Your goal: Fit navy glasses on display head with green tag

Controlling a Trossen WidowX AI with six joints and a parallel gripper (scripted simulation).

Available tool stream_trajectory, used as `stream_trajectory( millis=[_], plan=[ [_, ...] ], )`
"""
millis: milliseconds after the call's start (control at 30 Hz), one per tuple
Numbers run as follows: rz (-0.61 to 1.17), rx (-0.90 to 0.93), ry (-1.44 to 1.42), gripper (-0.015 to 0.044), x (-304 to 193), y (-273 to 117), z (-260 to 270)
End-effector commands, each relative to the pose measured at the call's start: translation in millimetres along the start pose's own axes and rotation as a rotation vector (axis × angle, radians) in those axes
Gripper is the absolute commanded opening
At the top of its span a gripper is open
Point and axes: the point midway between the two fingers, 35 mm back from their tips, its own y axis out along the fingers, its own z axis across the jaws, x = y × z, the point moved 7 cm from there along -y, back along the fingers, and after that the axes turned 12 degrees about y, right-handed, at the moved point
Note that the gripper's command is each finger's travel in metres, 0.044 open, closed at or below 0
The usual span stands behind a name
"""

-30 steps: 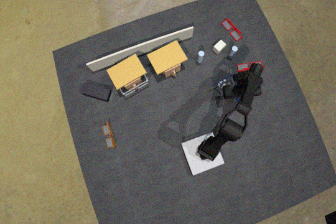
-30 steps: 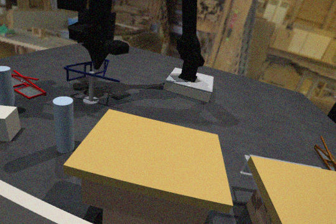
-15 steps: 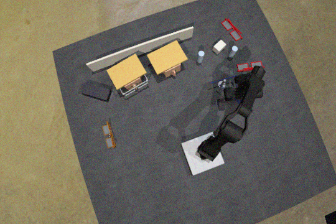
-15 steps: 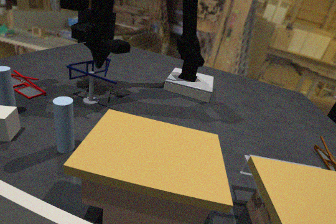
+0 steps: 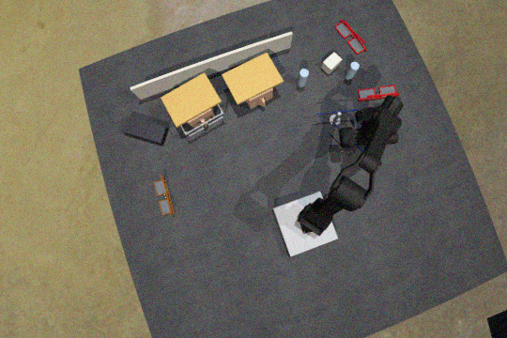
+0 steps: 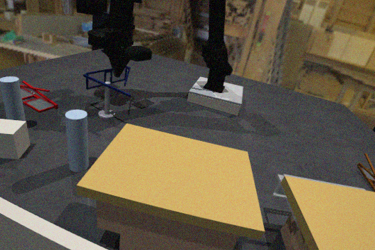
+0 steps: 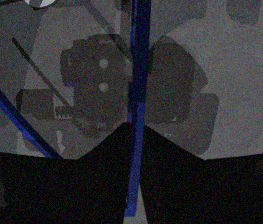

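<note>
The navy glasses (image 5: pixel 346 111) (image 6: pixel 119 91) (image 7: pixel 140 75) hang in the air by their front frame, temples spread out. My gripper (image 6: pixel 119 75) (image 7: pixel 131 131) is shut on them and points down; its fingertips are hidden under the arm in the top view. The glasses are above and around the top of a thin grey stand with a round base (image 5: pixel 334 120) (image 6: pixel 107 98); contact cannot be told. Two brown display heads, left (image 5: pixel 202 119) and right (image 5: pixel 261 100), stand beneath yellow roofs, well away from the gripper. The green tag is not visible on either.
Roofs (image 5: pixel 191 99) (image 5: pixel 253 78) overhang the heads, a pale wall (image 5: pixel 213 62) behind. Blue-grey cylinders (image 5: pixel 303 79) (image 5: pixel 352 70) and a white block (image 5: pixel 331 63) stand nearby. Red glasses (image 5: pixel 377 97) lie near the gripper. A black box (image 5: pixel 145 128) lies left of the heads.
</note>
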Motion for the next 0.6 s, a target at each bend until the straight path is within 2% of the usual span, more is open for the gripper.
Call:
stream_trajectory(
  millis=[0, 567],
  plan=[
    [0.002, 0.003, -0.002, 0.0, -4.0, 0.8, -1.1],
    [0.002, 0.003, -0.002, 0.0, -1.7, 0.7, -0.6]
  ],
)
